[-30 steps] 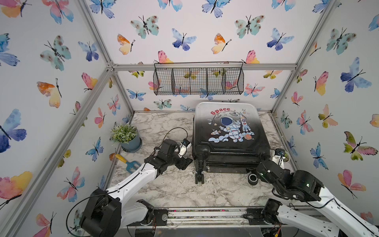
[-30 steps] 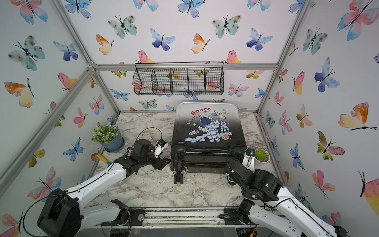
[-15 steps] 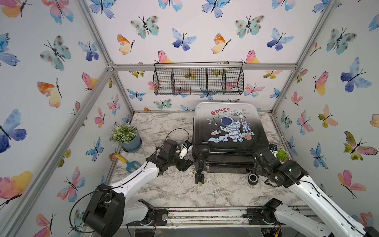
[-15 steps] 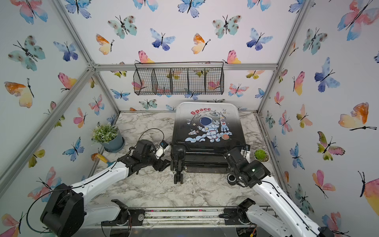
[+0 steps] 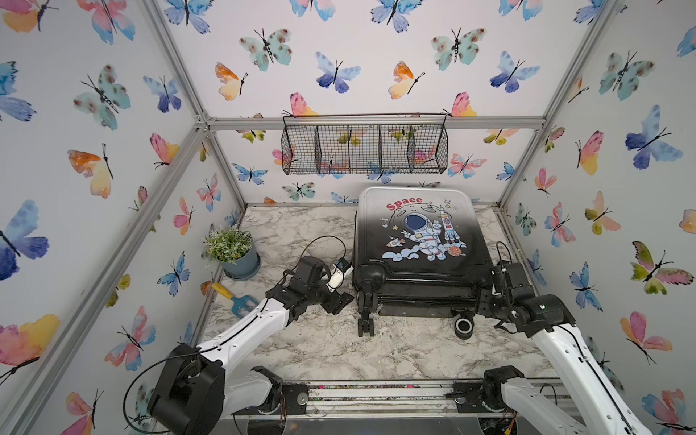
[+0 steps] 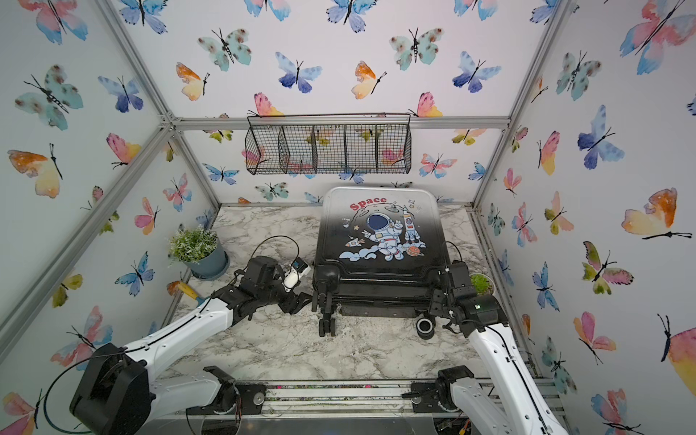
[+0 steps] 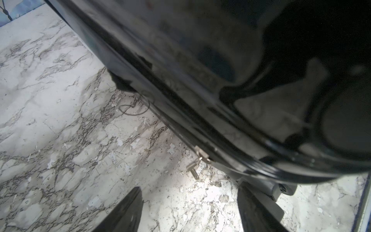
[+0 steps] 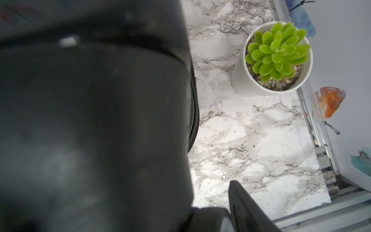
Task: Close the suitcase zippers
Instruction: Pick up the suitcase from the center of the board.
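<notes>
The suitcase (image 5: 418, 241) (image 6: 380, 233) lies flat with its lid down and the astronaut picture up, at the back right of the marble table. My left gripper (image 5: 341, 299) (image 7: 188, 187) is open just off the case's front left corner, with bare marble between its fingers. Ahead of it the black zipper band (image 7: 170, 120) runs along the shell, with a small metal zipper pull (image 7: 201, 155) hanging from it. My right gripper (image 5: 486, 301) is pressed against the front right corner. In the right wrist view one finger (image 8: 245, 204) shows beside the zipper band (image 8: 195, 104); the shell hides the other.
A blue pot with a green plant (image 5: 235, 252) and a toy shovel (image 5: 233, 297) sit at the left. A black wheel of the case sticks out at its front. A white pot with a succulent (image 8: 275, 58) stands right of the case, by the wall. A wire basket (image 5: 363, 145) hangs on the back wall.
My right arm has come down a little and turned at the case's front right corner. The left gripper has barely moved.
</notes>
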`<state>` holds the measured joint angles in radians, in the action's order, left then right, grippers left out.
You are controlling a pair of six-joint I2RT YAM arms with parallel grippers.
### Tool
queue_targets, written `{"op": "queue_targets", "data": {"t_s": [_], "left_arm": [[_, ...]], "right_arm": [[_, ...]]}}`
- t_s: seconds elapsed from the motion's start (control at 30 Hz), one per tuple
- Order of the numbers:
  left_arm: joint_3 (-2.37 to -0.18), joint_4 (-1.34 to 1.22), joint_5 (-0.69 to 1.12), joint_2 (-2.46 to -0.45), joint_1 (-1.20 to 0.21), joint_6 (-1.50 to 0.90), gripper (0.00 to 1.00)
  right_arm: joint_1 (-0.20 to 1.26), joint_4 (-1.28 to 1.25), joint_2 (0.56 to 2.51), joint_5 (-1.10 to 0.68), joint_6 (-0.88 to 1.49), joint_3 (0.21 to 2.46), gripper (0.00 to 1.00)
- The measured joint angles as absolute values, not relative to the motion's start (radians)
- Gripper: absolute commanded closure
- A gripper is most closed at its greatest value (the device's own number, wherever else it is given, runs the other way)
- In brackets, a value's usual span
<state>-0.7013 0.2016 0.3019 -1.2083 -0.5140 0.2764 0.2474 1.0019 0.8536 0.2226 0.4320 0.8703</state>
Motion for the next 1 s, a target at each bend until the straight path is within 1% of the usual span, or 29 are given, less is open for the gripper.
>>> {"op": "queue_targets", "data": {"t_s": [0.13,0.2,0.33,0.57,0.73,0.93,1.0], "left_arm": [[-0.702,0.202,0.276,-1.219,-0.493,0.324,0.32],[-0.701,0.194,0.302,-1.215,-0.451,0.343,0.33],[-0.696,0.161,0.397,-1.195,-0.385,0.386,0.33],[-0.73,0.18,0.633,-1.253,-0.388,0.456,0.36],[-0.672,0.128,0.675,-1.262,-0.388,0.469,0.38],[-0.709,0.086,0.758,-1.388,-0.356,0.471,0.5],[-0.722,0.087,0.775,-1.412,-0.348,0.475,0.52]], "right_arm": [[0.247,1.002,0.85,0.224,0.425,0.873,0.82],[0.247,1.005,0.847,0.224,0.422,0.877,0.84],[0.248,1.017,0.839,0.223,0.402,0.899,0.86],[0.249,1.039,0.826,0.187,0.36,0.972,0.89],[0.25,1.053,0.836,0.164,0.345,1.006,0.89],[0.25,1.059,0.848,0.159,0.345,1.007,0.89],[0.249,1.058,0.854,0.16,0.345,1.008,0.9]]}}
